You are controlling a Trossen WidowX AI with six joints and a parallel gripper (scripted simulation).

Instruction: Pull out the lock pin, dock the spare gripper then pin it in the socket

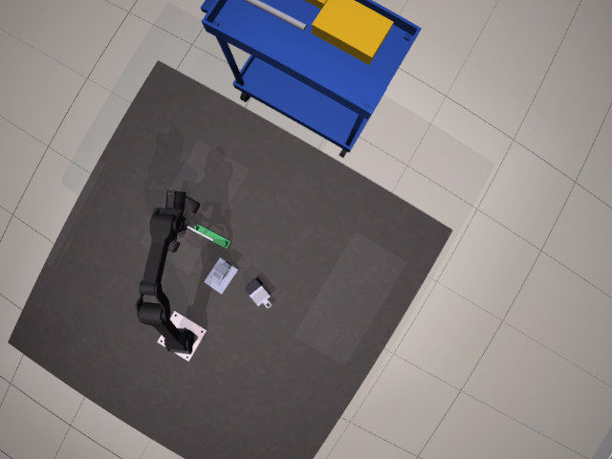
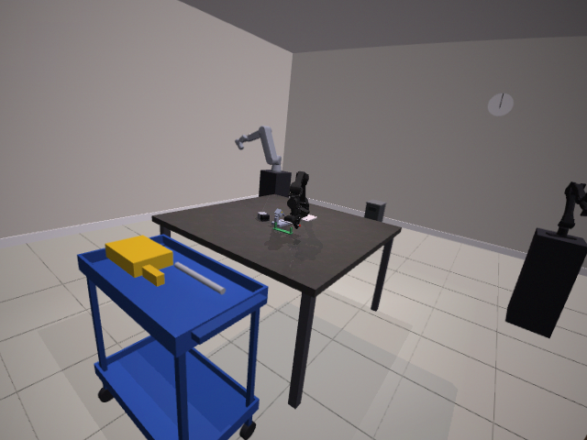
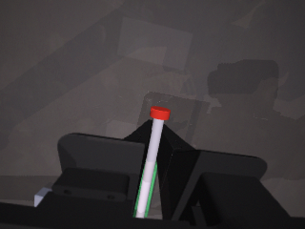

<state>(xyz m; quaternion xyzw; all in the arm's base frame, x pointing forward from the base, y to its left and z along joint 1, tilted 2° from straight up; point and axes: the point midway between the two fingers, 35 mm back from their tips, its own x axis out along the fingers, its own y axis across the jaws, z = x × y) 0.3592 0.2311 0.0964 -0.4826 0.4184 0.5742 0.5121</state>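
My gripper (image 3: 153,124) is shut on the lock pin (image 1: 200,232) (image 3: 154,140), a white rod with a red head. The rod sticks out from the fingers, close beside and seemingly above the green cradle (image 1: 212,235) (image 2: 282,230), which also shows behind the rod in the wrist view (image 3: 152,183). Whether the pin touches the cradle I cannot tell. The grey mount (image 1: 221,274) stands on the table near the cradle, with no pin seen in it. The spare gripper (image 1: 258,292) (image 2: 262,216), a dark and light block with a ringed tab, lies on the table apart from the mount.
The arm's pale base plate (image 1: 196,328) (image 2: 309,217) is on the dark table (image 1: 296,197) (image 2: 237,236). A blue cart (image 1: 316,64) (image 2: 189,313) stands beside the table, carrying a yellow box (image 1: 352,27) (image 2: 137,253) and a grey rod (image 1: 279,14) (image 2: 199,277).
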